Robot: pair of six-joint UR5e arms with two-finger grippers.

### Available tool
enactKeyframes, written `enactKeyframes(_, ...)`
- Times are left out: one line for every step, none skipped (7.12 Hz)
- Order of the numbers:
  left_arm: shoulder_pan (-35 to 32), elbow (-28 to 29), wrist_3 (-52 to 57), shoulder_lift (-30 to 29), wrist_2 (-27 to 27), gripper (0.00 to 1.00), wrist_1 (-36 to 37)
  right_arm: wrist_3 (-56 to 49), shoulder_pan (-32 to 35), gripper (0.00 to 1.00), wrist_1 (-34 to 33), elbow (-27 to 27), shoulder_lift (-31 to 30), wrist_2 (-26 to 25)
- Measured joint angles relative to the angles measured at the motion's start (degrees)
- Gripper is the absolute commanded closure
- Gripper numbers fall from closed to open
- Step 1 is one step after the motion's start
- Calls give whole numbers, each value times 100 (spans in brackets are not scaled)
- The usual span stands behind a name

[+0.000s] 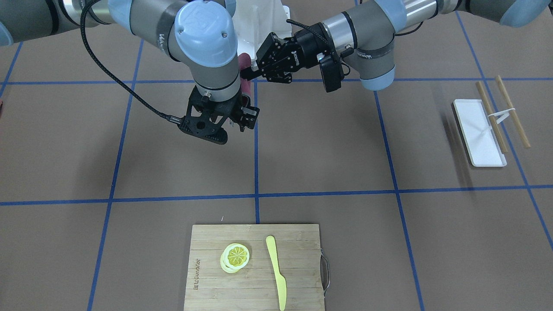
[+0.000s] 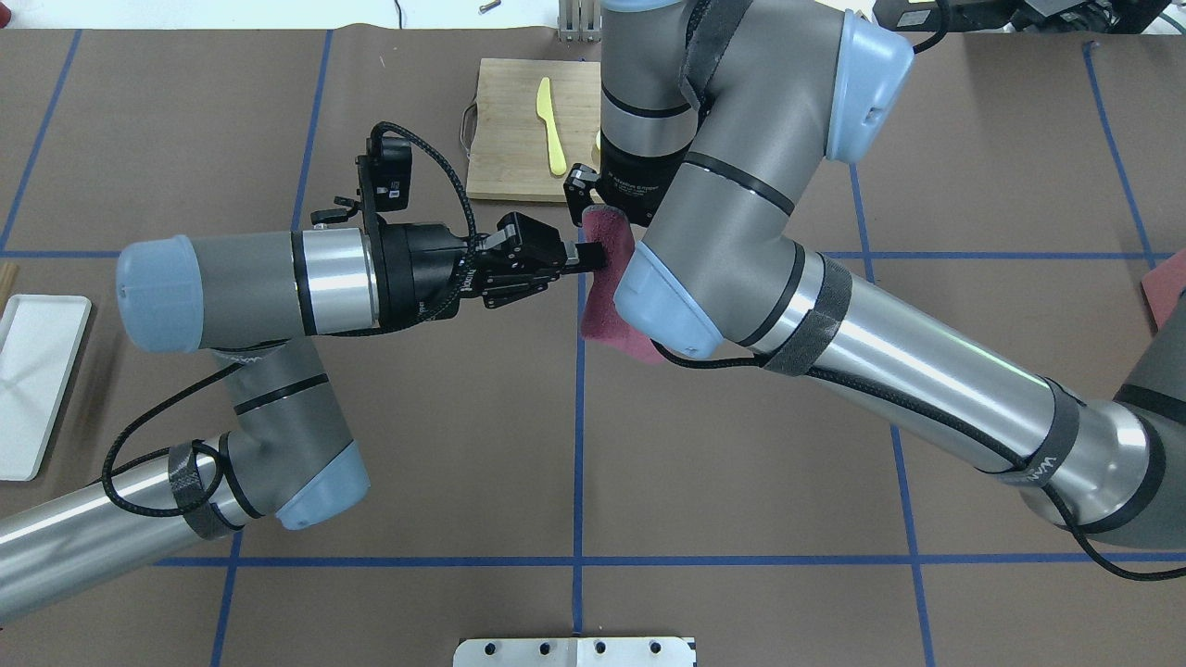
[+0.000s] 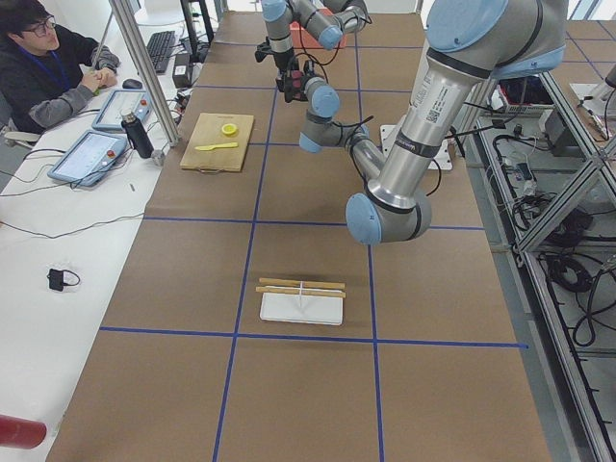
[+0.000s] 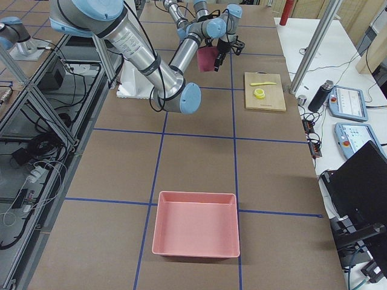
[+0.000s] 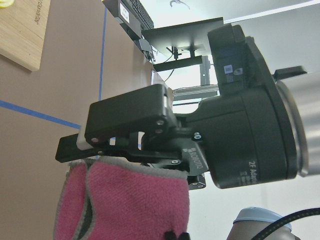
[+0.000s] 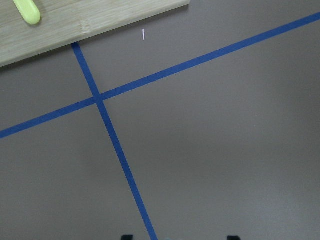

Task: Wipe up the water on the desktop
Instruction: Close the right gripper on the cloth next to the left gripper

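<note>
A dark pink cloth hangs in the air over the brown desktop, near the middle tape cross. My left gripper reaches in sideways and is shut on the cloth's upper edge; it also shows in the front view. My right gripper points straight down just beside the cloth. Its wrist view shows desktop, part of the cutting board with the knife's end, and two fingertips set apart, so it is open. In the left wrist view the cloth hangs under the left gripper's fingers. No water shows on the desktop.
A bamboo cutting board with lemon slices and a yellow knife lies at the operators' side. A white tray with wooden sticks lies on my left. A pink bin stands on my right. An operator sits by the table.
</note>
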Motion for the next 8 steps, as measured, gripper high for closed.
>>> enactKeyframes(0,0,0,-3,2,100,-4,0,-3,100,-122,94,-1,-3)
enactKeyframes(0,-2,0,-8,3,100,-6,0,-9,100,-231,184,-2,-7)
enactKeyframes(4,-3,0,-10,3,100,-6,0,-12,100,-290,233,-5,-13)
enactKeyframes(5,-1,0,-9,4,100,-6,0,-14,100,-312,255,-11,-19)
enactKeyframes(2,1,0,-5,4,100,-6,0,-14,100,-320,266,-15,-21)
enactKeyframes(2,2,0,-1,4,100,-6,0,-11,100,-323,297,-34,-22)
enactKeyframes(1,2,0,3,2,33,-6,0,-9,100,-323,351,-67,-25)
enactKeyframes(1,3,6,10,-2,1,-18,-2,-5,100,-324,382,-85,-31)
